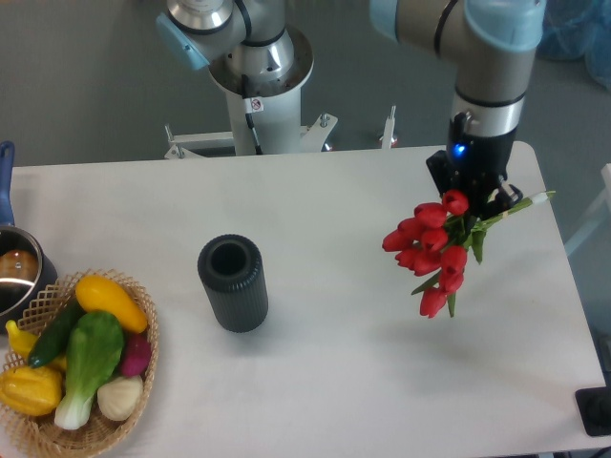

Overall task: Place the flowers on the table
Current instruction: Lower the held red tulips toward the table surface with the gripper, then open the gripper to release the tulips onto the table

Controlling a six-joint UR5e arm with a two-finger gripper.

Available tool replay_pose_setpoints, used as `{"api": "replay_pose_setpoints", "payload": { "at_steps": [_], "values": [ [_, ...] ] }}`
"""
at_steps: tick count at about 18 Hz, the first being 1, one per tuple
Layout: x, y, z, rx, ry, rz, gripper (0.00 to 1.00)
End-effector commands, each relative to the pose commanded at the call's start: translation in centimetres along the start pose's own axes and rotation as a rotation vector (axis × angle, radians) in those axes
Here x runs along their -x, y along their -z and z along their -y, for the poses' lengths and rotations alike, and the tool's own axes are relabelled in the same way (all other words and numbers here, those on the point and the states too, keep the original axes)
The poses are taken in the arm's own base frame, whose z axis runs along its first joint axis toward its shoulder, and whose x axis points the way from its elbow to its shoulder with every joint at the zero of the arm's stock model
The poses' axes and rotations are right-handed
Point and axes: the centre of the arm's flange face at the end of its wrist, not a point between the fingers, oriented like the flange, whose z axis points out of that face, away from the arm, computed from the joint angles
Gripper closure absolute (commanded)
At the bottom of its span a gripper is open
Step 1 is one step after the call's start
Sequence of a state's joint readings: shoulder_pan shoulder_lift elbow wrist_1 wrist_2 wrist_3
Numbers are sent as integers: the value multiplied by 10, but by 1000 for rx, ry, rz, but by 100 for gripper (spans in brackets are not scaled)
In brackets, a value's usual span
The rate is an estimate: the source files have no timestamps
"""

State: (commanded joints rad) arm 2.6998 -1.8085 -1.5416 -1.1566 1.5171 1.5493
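Note:
A bunch of red tulips (431,250) with green stems hangs from my gripper (485,202) over the right part of the white table (344,372). The blooms point down and to the left, the stems stick out to the right of the fingers. The gripper is shut on the stems and holds the bunch above the table top; a faint shadow lies below it. A dark grey cylindrical vase (232,282) stands upright and empty in the middle of the table, well to the left of the flowers.
A wicker basket (84,431) with squash, cucumber and other vegetables sits at the front left. A metal pot (17,277) with a blue handle is at the left edge. The robot base (260,76) stands behind the table. A black object (594,412) is at the front right corner.

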Motion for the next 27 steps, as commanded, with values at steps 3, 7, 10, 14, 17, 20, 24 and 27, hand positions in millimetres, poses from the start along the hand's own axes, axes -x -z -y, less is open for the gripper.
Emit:
{"api": "replay_pose_setpoints", "payload": {
  "at_steps": [3,7,10,14,17,20,24,27],
  "values": [
    [0,-21,12,-1,10,-32,100],
    [-1,-54,38,-8,91,-77,100],
    [-2,-77,48,-3,137,-112,100],
    [-5,-93,58,-2,123,-137,90],
    [-7,-102,58,1,122,-155,75],
    [-8,-102,58,-7,125,-157,50],
    [-9,-100,56,-8,125,-140,0],
    [-5,-94,55,-14,128,-103,0]
  ]
}}
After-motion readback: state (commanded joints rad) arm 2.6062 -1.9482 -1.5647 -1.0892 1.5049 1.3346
